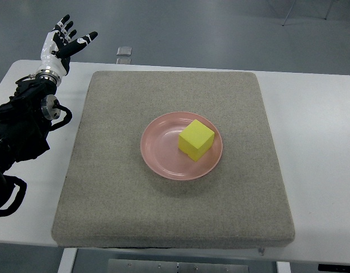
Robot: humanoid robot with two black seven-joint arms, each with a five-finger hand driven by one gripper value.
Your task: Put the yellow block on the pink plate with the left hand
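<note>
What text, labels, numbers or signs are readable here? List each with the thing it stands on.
None readable. The yellow block, pink plate, grey mat, white table and left hand show no print. The small object beyond the mat is too blurred to tell.

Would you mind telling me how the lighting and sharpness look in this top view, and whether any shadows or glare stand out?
In the top view the light is even and soft; the yellow block casts only a faint shadow on the pink plate, whose rim shows a mild sheen; the grey mat is matte and sharp; the left robot hand is in focus, no blur.
</note>
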